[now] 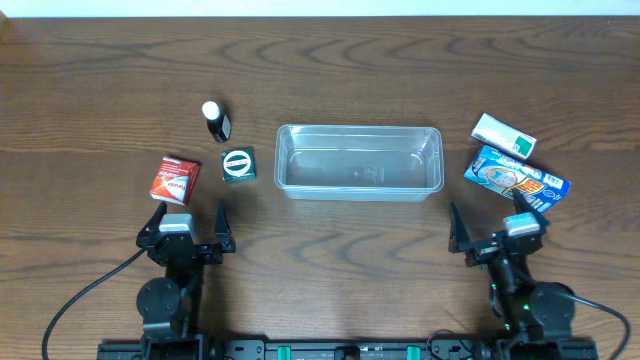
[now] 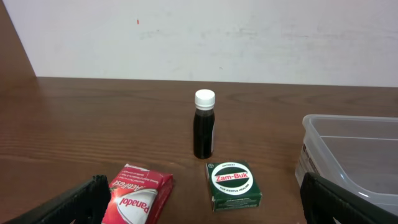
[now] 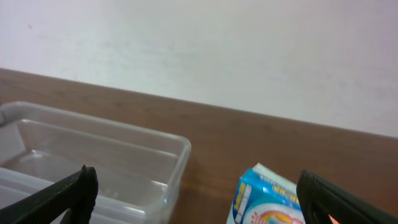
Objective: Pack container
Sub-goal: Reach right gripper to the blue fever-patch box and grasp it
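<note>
Overhead: one clear container [image 1: 360, 195], empty, at frame centre, long side running left to right. Left of it one upright dark bottle [image 1: 216, 121] with a white cap, one green box [image 1: 238, 164] and one red box [image 1: 174, 180]; at right one white-and-green box [image 1: 503, 135] just beside one blue packet [image 1: 515, 178]. Two hands at the lower edge, left hand [image 1: 190, 210] and right hand [image 1: 488, 212], both spread wide, gripping nothing; open surface [image 1: 100, 100] between them and before the container's near wall. Left wrist: "Zam-Buk" legible on the green box and "Panadol" on the red, unreadable from above; container's end at right edge. Right wrist: most of the container at left and the blue packet at lower right, framed by dark fingers [image 3: 68, 196].
</note>
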